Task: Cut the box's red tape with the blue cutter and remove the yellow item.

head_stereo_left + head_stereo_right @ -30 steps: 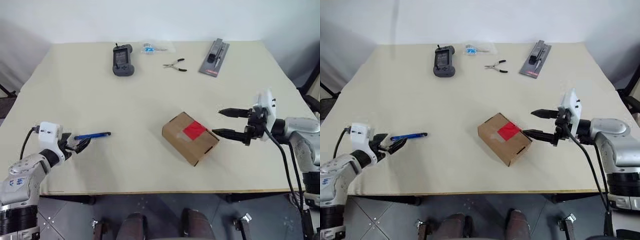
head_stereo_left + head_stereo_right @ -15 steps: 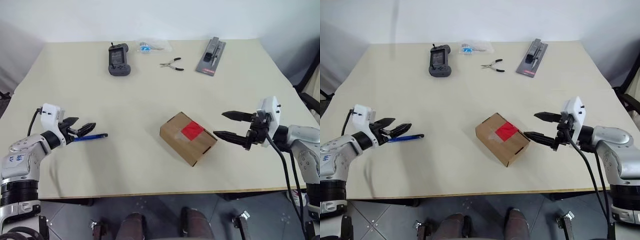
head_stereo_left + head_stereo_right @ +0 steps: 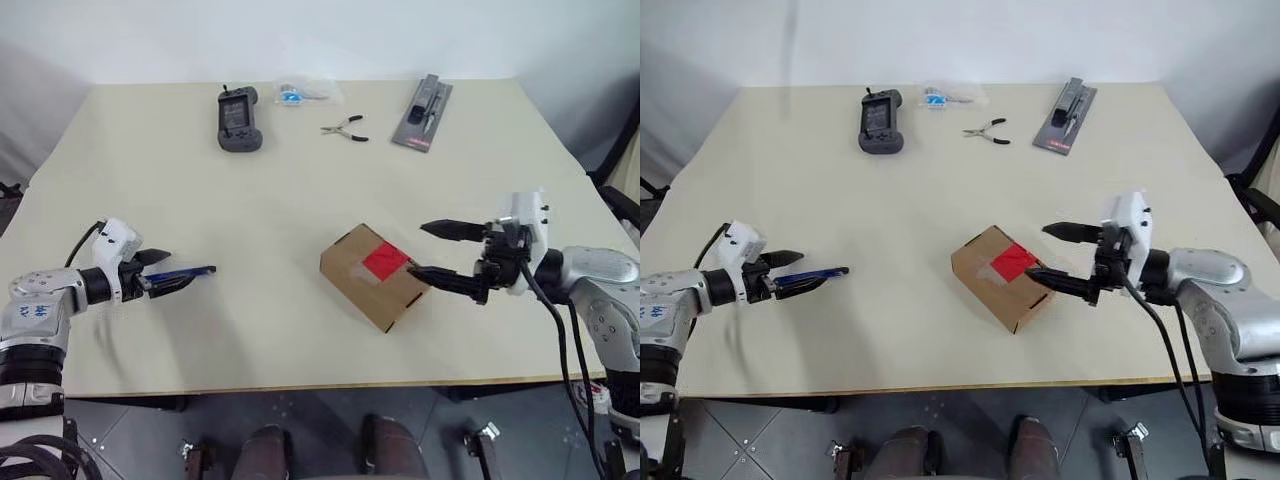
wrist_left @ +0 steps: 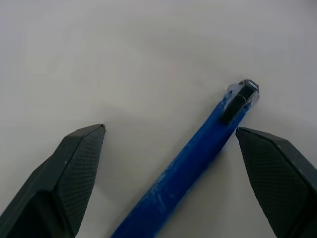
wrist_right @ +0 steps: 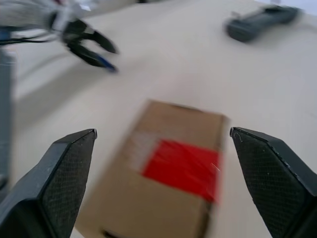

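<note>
The brown box (image 3: 360,280) lies at the table's middle right with the red tape (image 3: 387,262) across its top. My right gripper (image 3: 420,250) hangs open at the box's right end, its lower finger over the box's edge; the right wrist view has the box (image 5: 173,124) and tape (image 5: 183,168) between the spread fingers. The blue cutter (image 3: 188,272) lies flat near the left front. My left gripper (image 3: 170,270) is open around its handle end, and the cutter (image 4: 198,158) lies between the fingers (image 4: 74,168). The yellow item is hidden.
At the table's far side lie a black handheld device (image 3: 238,118), a clear bag with a blue thing (image 3: 298,95), black-handled pliers (image 3: 345,128) and a grey packaged tool (image 3: 428,100). The table's front edge (image 3: 300,385) runs just below both arms.
My right gripper has moved left up to the box's end. My left gripper has turned and moved sideways at the cutter, so its fingers now straddle the handle.
</note>
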